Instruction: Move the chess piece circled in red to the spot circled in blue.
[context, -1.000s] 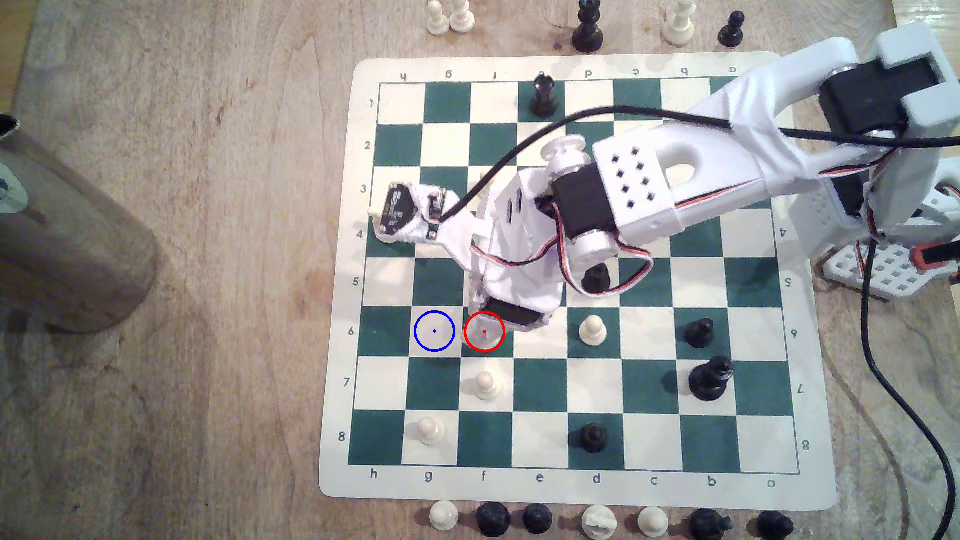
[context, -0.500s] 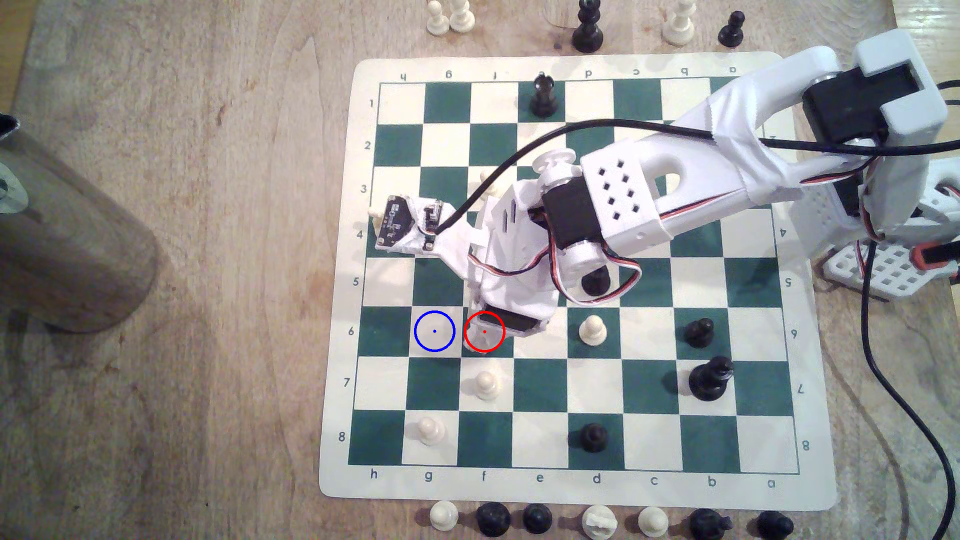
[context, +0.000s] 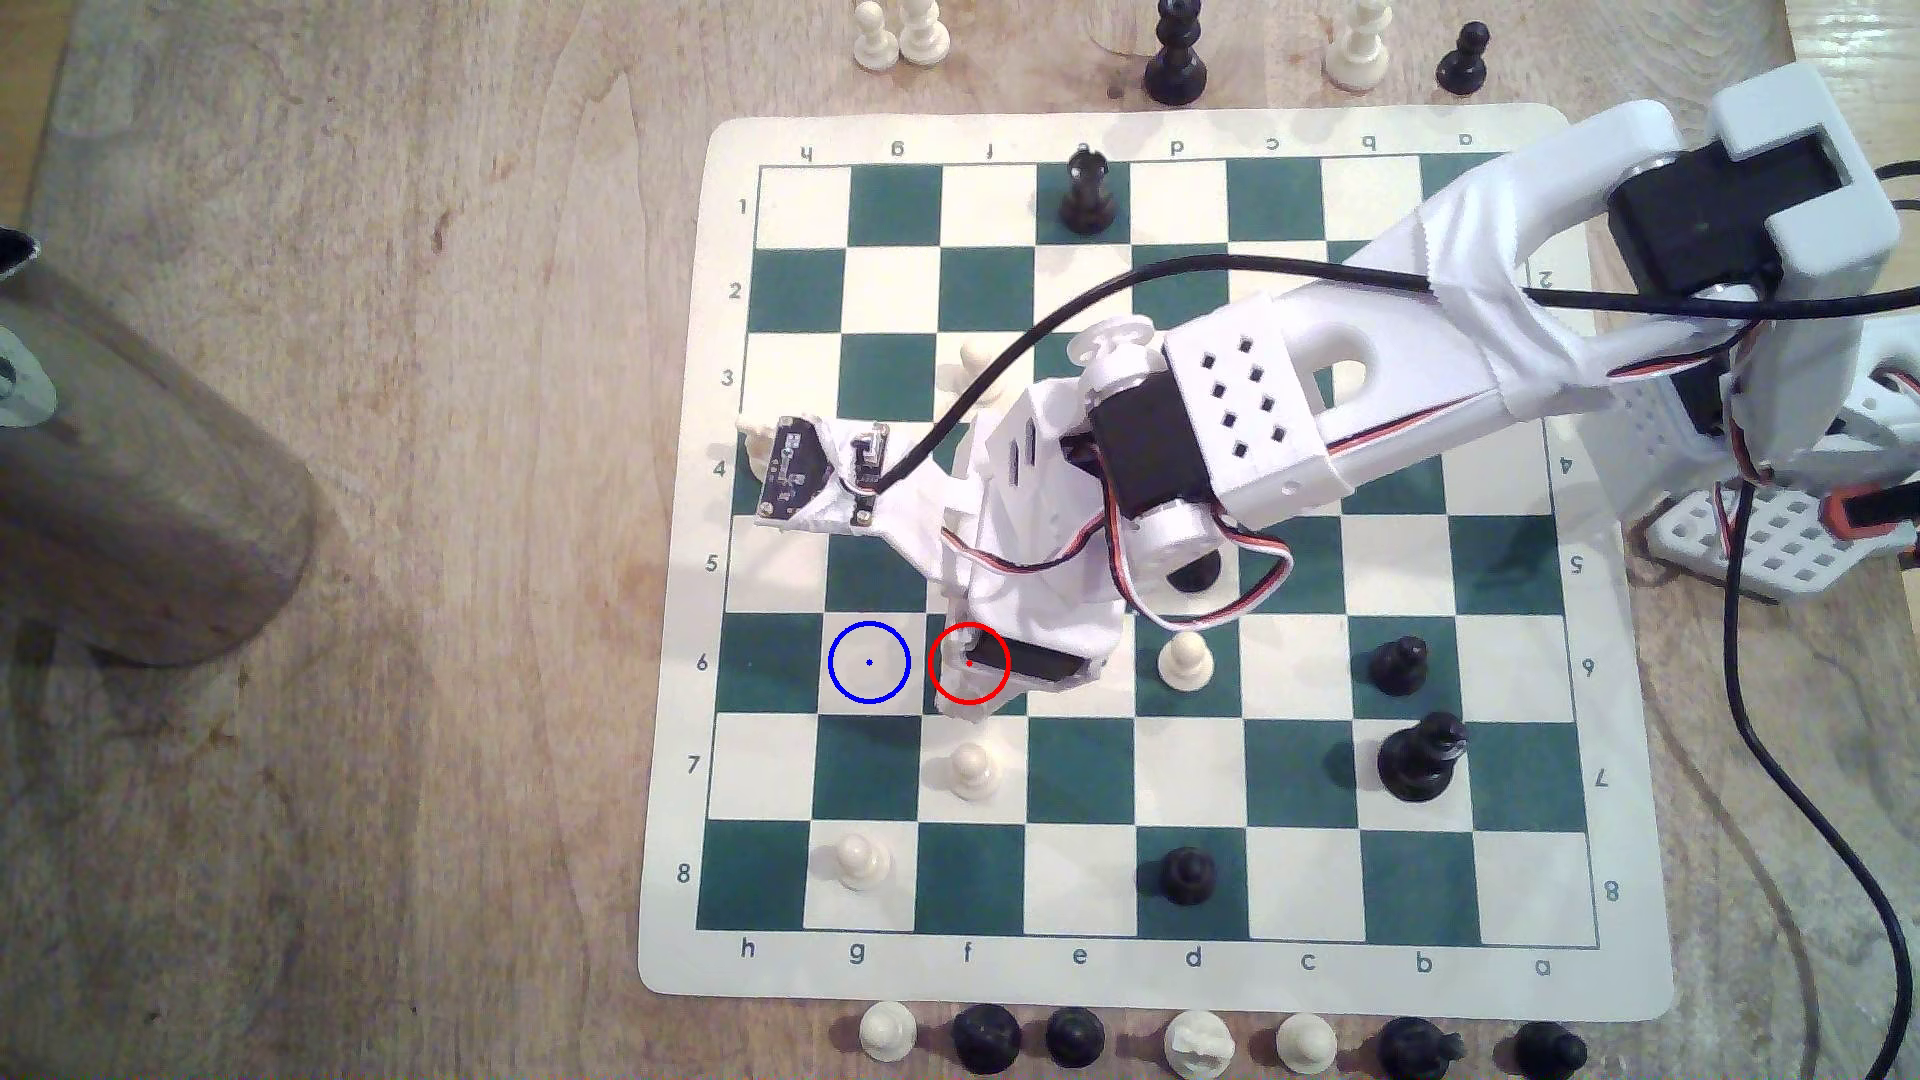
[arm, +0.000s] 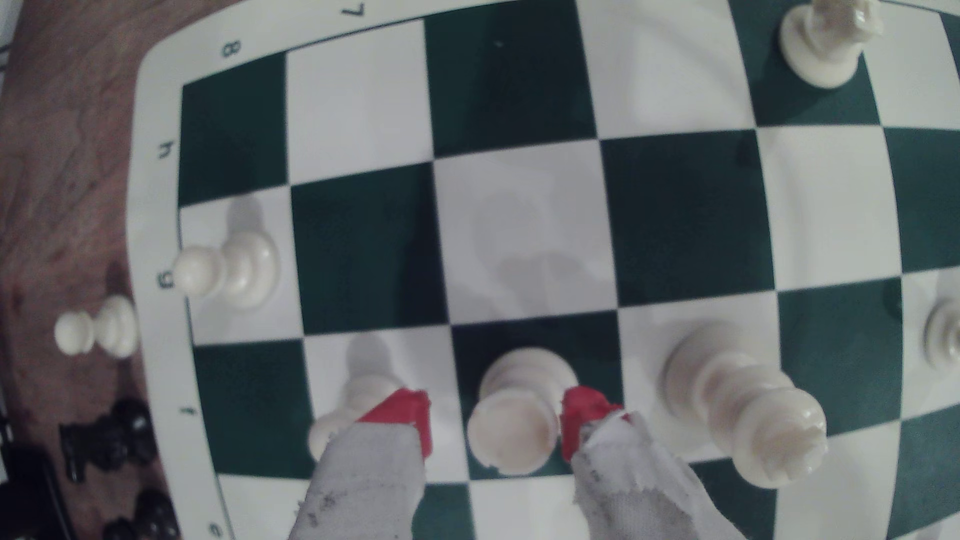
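The arm has dipped lower over the red-circled green square, so its gripper (arm: 496, 428) now brackets the chess piece (arm: 514, 415) standing there, red fingertips (arm: 410, 415) spread either side and not yet closed, the spot (context: 870, 663) waiting just beside.

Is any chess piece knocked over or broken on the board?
No, nothing stands out. Every piece I can see stands upright. The rook sits straight on its green square between the open gripper's red fingertips, beside the pawn and the tall cross-topped piece. The arm hides some squares in the exterior view.
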